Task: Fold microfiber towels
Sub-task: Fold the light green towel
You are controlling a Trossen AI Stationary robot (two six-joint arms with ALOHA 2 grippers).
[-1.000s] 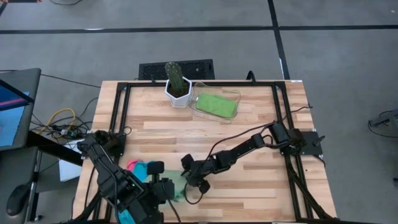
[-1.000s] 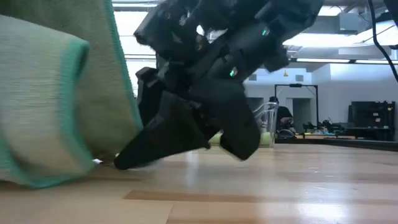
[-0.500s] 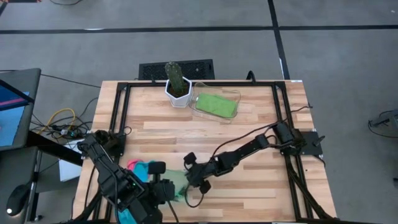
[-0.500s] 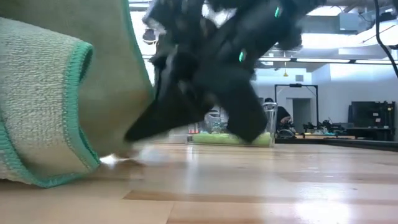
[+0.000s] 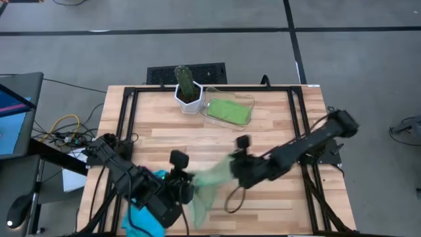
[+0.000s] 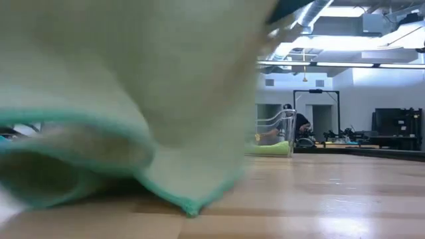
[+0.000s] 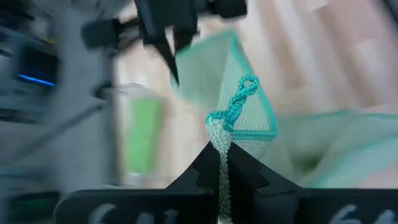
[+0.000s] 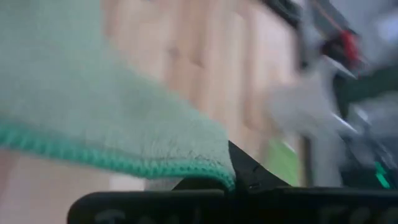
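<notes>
A light green towel (image 5: 212, 179) with a teal hem is spread between my two grippers near the table's front middle. My left gripper (image 5: 189, 191) is shut on one corner and my right gripper (image 5: 231, 169) is shut on another. The towel's lower part (image 5: 200, 212) hangs down, and in the low view its hem (image 6: 191, 207) touches the table. A turquoise towel (image 5: 140, 222) lies bunched under my left arm at the front left. A second light green towel (image 5: 228, 110) lies in the clear tray. The pink towel is hidden. My left gripper pinches the towel's corner (image 7: 221, 138) between its two shut fingers, just below the teal hanging loop (image 7: 240, 99). The corner is bunched into a narrow strand, and the cloth spreads away from it toward my right gripper. My right gripper pinches the towel's teal-hemmed edge at a corner (image 8: 219, 175) between its shut fingers. The cloth runs away from the fingers toward my left gripper, lifted off the table here.
A white pot with a cactus (image 5: 187, 91) stands at the far edge, and the clear tray (image 5: 247, 102) is beside it on the right. Black frame rails (image 5: 295, 125) run along the table's left and right sides. Bare wood lies at the middle and right.
My right gripper has risen and gone toward the table's right and far side, and my left gripper has risen a little. The light green towel, hanging from my left gripper before, is now drawn out between them and lifted, with its lower part still hanging to the table.
</notes>
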